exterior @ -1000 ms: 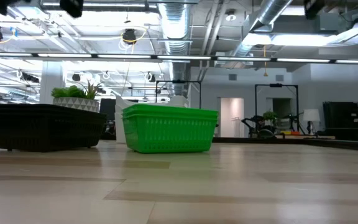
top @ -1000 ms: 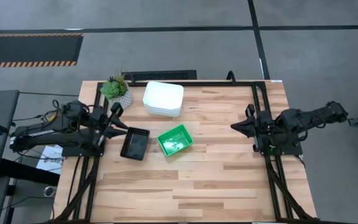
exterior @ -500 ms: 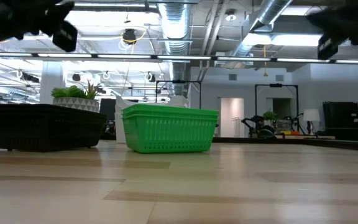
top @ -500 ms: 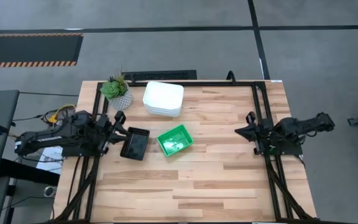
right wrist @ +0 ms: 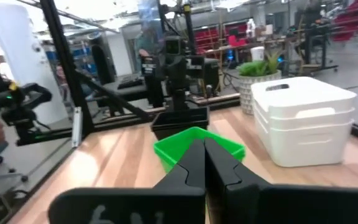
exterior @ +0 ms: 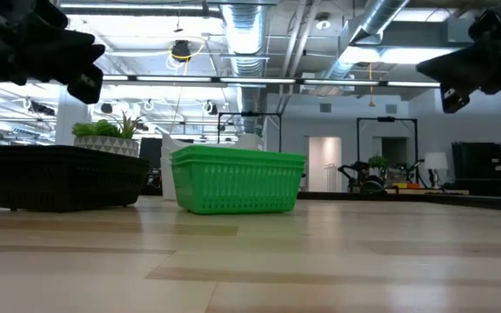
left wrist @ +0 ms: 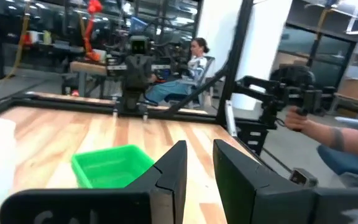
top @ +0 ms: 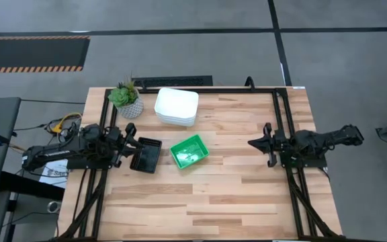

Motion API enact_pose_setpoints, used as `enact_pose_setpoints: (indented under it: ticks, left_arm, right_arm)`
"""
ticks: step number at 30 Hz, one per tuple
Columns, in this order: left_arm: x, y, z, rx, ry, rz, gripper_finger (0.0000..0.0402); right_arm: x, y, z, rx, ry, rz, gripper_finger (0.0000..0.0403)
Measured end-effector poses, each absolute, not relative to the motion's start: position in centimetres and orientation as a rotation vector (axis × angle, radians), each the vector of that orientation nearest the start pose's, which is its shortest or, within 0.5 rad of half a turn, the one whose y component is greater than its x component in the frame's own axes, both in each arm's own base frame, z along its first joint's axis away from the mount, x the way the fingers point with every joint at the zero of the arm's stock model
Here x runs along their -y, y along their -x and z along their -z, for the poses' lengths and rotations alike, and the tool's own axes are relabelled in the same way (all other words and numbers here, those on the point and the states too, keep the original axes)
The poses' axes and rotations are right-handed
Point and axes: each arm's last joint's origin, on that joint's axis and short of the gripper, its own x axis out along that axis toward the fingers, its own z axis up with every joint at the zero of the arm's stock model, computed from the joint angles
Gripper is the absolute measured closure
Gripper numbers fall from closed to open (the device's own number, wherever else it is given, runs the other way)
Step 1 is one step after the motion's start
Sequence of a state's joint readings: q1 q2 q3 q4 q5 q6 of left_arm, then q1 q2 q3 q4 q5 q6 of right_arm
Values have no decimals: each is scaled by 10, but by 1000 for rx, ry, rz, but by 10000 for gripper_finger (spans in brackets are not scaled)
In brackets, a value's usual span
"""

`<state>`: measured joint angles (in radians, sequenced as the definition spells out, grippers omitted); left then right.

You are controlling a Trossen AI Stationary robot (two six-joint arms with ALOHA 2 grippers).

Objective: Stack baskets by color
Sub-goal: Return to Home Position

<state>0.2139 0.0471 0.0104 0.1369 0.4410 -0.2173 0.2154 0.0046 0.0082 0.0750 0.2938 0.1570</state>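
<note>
Three stacks stand on the table: the white stack at the back, the black stack and green stack side by side near the middle. Your left pincer, slightly spread, hangs just beside the black stack, well above its rim; swing it home at this height and it should clear the stack. Your right pincer, pressed together, sits well apart.
</note>
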Motion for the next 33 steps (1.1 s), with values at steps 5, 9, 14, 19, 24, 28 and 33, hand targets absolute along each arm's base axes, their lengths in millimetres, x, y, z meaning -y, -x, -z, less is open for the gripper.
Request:
enact_pose_setpoints:
  ticks: [5,9,14,19,24,28,33]
  left_arm:
    - [-9,-97,-172,34,174,218,335]
    - [-9,-97,-172,40,157,216,335]
    - [-9,-97,-172,37,161,221,335]
    - [-9,-97,-172,39,144,206,335]
    - [-13,-98,-171,39,191,85,335]
    - [-19,-98,-166,21,221,-157,335]
    - [-21,-98,-166,-12,143,-272,335]
  right_arm:
    - [-9,-97,-172,70,-125,113,394]
    - [-7,-97,-171,62,-142,136,393]
    - [-6,-97,-170,58,-136,142,381]
    - [-7,-97,-170,56,-136,141,370]
    - [-7,-97,-170,55,-135,141,368]
    - [-7,-97,-170,55,-134,141,370]
    - [-7,-97,-170,54,-134,142,371]
